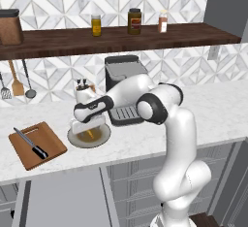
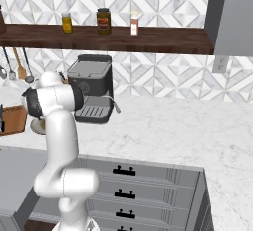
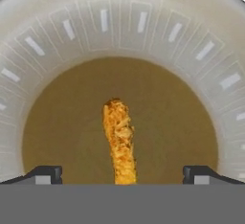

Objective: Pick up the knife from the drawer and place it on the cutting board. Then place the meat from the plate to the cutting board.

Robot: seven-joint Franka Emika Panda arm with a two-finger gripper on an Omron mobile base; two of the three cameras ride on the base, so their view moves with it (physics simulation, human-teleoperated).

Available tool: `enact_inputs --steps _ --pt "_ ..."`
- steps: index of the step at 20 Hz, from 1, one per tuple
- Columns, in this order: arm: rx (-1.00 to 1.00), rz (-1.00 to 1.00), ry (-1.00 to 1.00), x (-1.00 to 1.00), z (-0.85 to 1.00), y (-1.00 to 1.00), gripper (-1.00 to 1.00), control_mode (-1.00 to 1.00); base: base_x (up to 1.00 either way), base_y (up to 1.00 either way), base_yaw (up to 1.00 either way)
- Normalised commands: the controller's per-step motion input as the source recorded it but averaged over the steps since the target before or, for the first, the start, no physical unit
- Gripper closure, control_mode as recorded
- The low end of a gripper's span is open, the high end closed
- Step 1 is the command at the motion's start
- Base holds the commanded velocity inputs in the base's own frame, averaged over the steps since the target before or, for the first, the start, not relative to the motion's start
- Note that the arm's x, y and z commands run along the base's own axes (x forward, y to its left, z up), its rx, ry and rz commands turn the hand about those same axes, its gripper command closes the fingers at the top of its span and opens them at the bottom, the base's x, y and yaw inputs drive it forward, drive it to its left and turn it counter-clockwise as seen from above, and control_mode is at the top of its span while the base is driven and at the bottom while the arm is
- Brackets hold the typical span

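Orange-yellow crumbly meat strip point(image 3: 118, 141) lies lengthwise btwn the gripper point(image 3: 122, 174) tips, centred for a pinch; jaws fully spread, holding nothing. Round olive-grey plate w/ paler rim point(image 3: 119, 22) sits right under the hand. Off to the gripper's side, black-handled silver knife point(image 1: 30, 142) already rests on reddish-brown wooden cutting board point(image 1: 48, 146), so the meat step is prob. next.
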Motion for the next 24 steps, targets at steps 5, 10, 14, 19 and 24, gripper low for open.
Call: enact_inputs --steps 5,10,14,19,24 --pt "0.0 0.0 0.0 0.07 -0.08 0.0 -1.0 -1.0 0.0 0.0 0.0" --pt "0.0 0.0 0.0 0.0 -0.32 0.0 -1.0 -1.0 0.0 0.0 0.0" --pt "0.0 0.0 0.0 0.0 -0.33 0.0 -1.0 -1.0 0.0 0.0 0.0" --pt "0.0 0.0 0.0 -0.05 -0.1 -0.01 1.0 -1.0 0.0 0.0 0.0" --pt "0.0 0.0 0.0 -0.02 -0.01 0.0 1.0 -1.0 0.0 0.0 0.0"
